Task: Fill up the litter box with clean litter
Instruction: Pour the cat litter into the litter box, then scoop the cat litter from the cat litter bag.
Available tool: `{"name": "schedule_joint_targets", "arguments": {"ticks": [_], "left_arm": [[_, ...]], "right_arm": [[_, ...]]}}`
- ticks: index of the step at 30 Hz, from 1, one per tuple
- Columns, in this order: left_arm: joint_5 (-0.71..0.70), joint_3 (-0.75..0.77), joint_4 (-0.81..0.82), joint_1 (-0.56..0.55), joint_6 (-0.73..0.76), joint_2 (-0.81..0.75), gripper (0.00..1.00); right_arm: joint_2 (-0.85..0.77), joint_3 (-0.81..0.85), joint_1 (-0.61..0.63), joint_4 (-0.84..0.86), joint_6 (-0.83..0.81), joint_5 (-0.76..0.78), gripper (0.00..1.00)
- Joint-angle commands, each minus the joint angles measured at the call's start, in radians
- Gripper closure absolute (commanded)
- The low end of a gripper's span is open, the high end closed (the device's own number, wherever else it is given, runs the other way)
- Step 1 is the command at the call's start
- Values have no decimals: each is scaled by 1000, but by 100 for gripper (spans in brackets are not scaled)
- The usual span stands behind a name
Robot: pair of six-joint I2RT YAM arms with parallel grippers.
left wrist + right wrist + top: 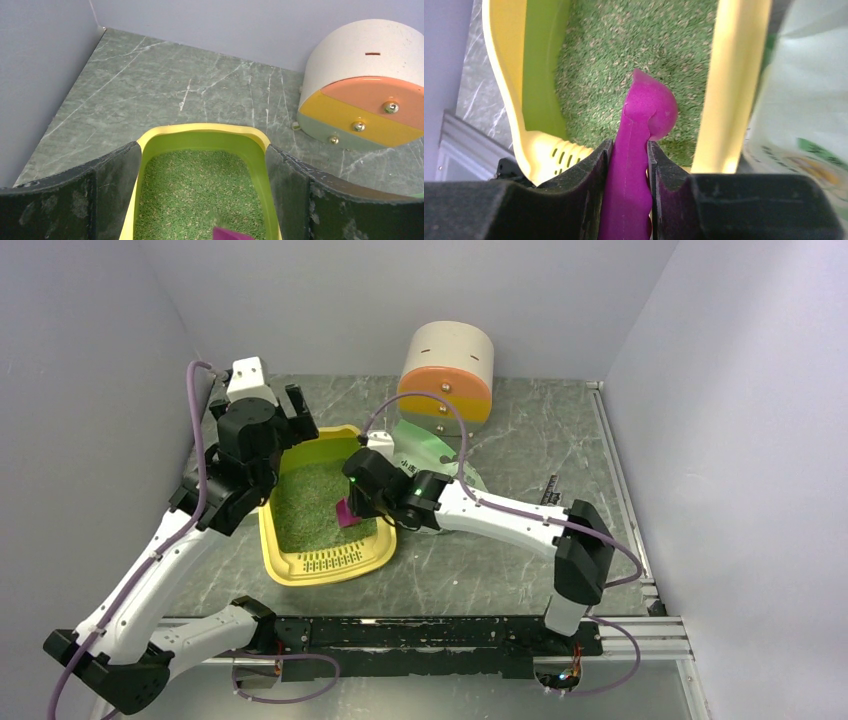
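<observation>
The clean litter lies as a loose green-grey layer across the floor of the litter box, which sits left of the middle of the tabletop with its slotted end toward the near edge. Being fine and free-running, the grains likely cannot be pinched and would spill from a tilted carrier. The stiff magenta scoop suits them, taken by its handle. The right tool is clamped on that handle, with the bowl over the litter. The left tool stands wide apart high above the box's far end, holding nothing. A pale bag and a round drawer cabinet stand toward the far edge.
</observation>
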Motion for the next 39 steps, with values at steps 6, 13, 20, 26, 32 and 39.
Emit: {"name": "schedule_joint_targets", "arguments": {"ticks": [6,13,20,26,32,39], "left_arm": [[32,13,20,-7,13,16,2],[101,39,18,-7,8,68,2],[225,73,11,5,-7,129,2],[391,62,68,8,-7,155,2],[559,41,132,8,-12,185,2],[721,48,154,8,0,238,2]], "right_arm": [[-172,-14,-6,71,-39,26,100],[-244,14,-14,-95,-43,10,100],[-493,-116,-71,-107,-20,-189,100],[-671,-44,-75,-320,-12,-110,100],[-773,70,-75,-627,66,122,100],[-776,168,-76,-810,133,288,100]]}}
